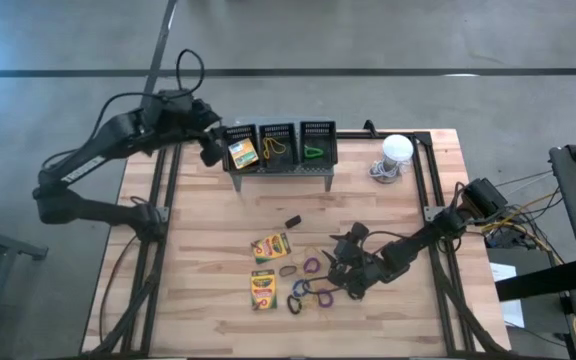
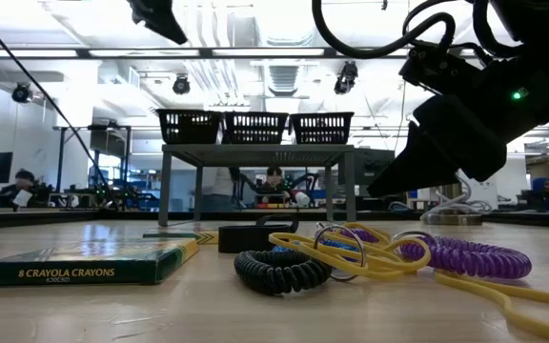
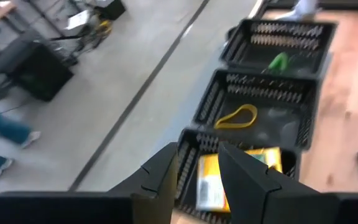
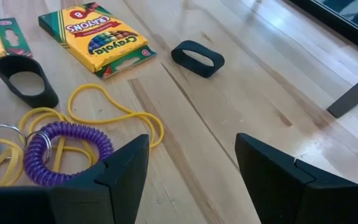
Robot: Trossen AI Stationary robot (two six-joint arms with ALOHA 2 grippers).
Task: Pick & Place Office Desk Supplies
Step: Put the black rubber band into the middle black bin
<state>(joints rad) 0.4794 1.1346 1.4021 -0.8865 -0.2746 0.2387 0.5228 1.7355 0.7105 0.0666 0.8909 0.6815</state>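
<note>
Three black mesh bins sit on a grey stand (image 1: 280, 172) at the table's far side. The left bin holds a crayon box (image 1: 243, 152), the middle one a yellow rubber band (image 3: 236, 117), the right one a green loop (image 3: 279, 60). My left gripper (image 3: 197, 180) hovers open above the left bin's outer edge, with nothing between its fingers. Two more crayon boxes (image 1: 271, 246) (image 1: 263, 288) lie flat on the wood. Beside them lie yellow bands (image 4: 114, 112), a purple coil loop (image 4: 67, 149) and black loops (image 4: 197, 58). My right gripper (image 4: 194, 177) rests open and low beside this heap, touching nothing.
A white dome-shaped object (image 1: 396, 150) stands at the far right of the table. A small black loop (image 1: 293, 221) lies alone mid-table. Dark frame rails (image 1: 433, 230) run along the table's left and right sides. Bare wood shows at the near left.
</note>
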